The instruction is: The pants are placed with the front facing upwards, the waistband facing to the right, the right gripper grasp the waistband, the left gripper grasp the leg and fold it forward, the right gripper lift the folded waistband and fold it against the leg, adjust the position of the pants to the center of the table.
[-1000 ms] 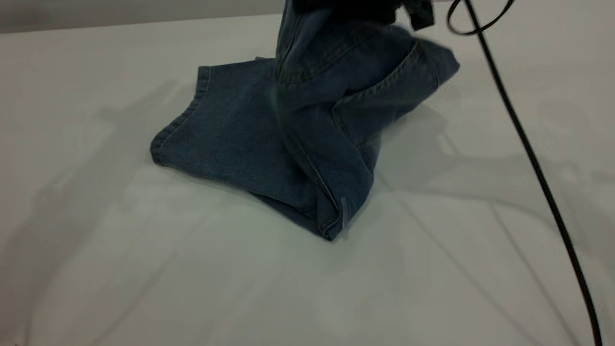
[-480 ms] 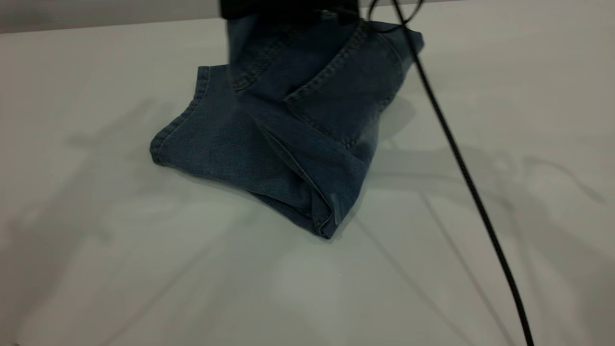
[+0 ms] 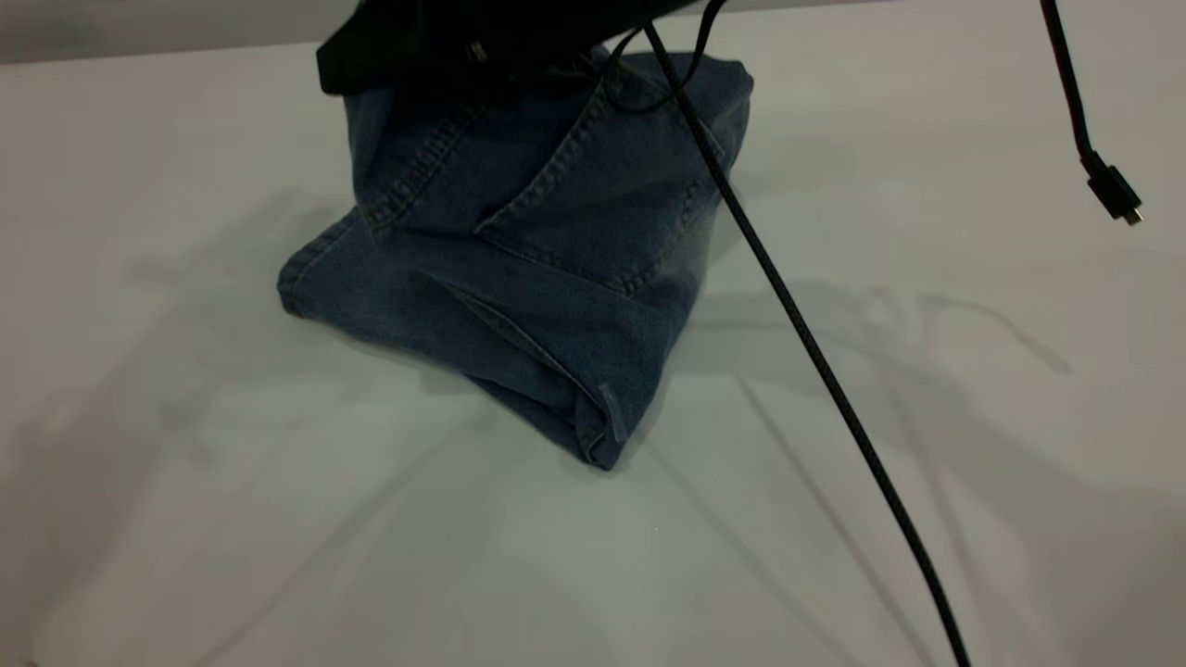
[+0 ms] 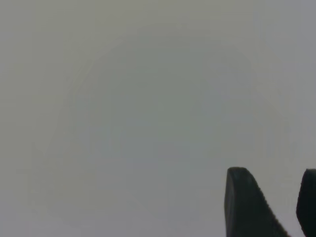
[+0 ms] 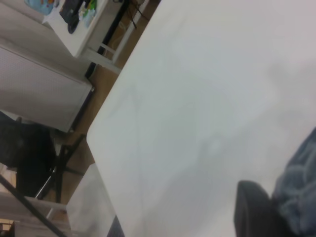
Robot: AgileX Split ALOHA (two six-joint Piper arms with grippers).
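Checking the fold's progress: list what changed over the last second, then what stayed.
The right end effector carried the lifted waistband end of the pants leftward over the leg, and the raised flap sank lower. The cable swung left with it. The leg hem stayed on the table, shifting only slightly. The left end effector is away over bare table.

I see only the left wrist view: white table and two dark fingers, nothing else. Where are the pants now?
Observer: The exterior view shows the pants folded on the table, with their far part raised off it.
Operator: Which gripper holds them up?
Observer: The right gripper, it seems; its wrist view shows denim pressed against its finger.
Operator: Is anything else near the cloth?
Observer: A black cable hangs across the right side of the pants.
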